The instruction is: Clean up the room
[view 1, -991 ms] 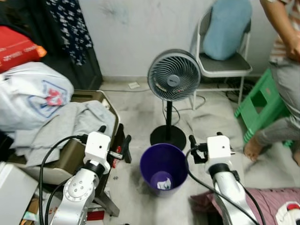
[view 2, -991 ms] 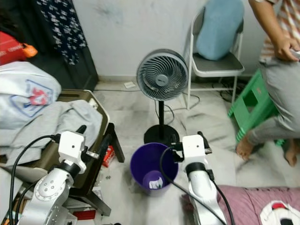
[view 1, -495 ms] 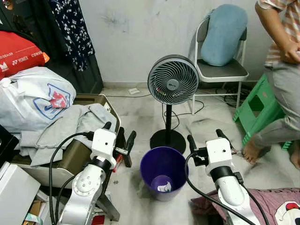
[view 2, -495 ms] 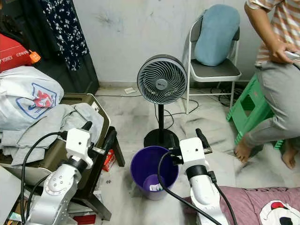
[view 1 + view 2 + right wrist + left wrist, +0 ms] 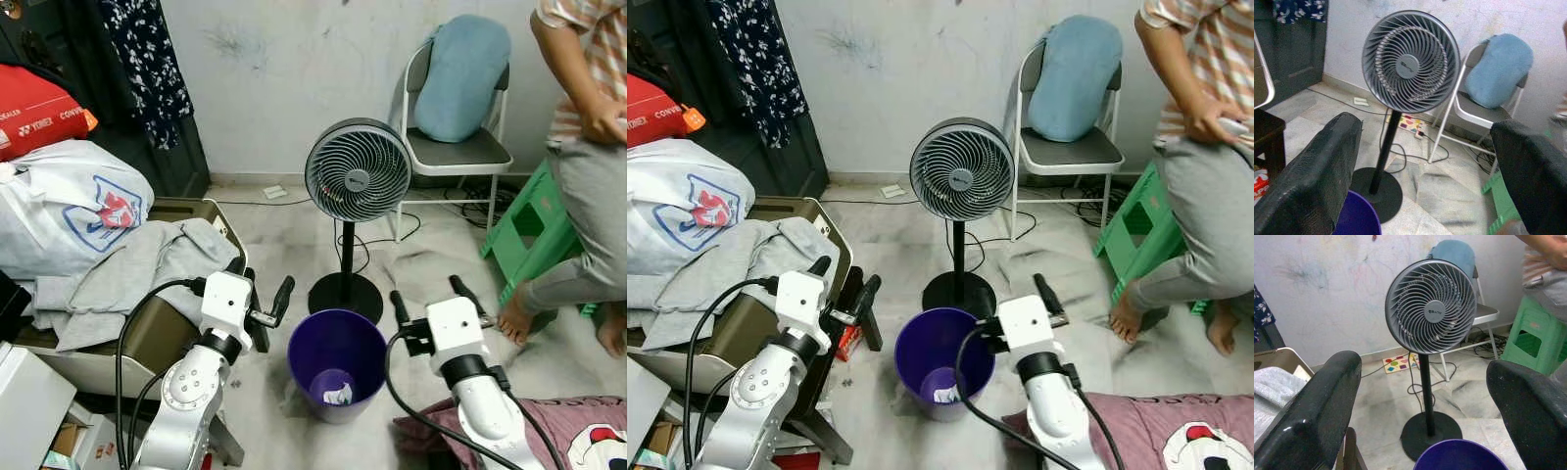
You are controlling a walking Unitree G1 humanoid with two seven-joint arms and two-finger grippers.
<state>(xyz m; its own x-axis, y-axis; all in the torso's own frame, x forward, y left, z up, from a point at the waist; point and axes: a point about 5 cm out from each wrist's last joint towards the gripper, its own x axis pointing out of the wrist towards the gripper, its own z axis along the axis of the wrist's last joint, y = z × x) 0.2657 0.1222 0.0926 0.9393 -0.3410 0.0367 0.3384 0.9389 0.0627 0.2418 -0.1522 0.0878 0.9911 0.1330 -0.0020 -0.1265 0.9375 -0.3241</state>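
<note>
The left (image 5: 263,294) gripper now sits nearer the bin (image 5: 338,364), both grippers spread wide, empty; scrap binned, clothes (image 5: 137,269) remain.

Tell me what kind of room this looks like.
Probably a lived-in bedroom or spare room in a home: clothes heaped on a box, a standing fan on the tiled floor, a folding chair against the wall.
</note>
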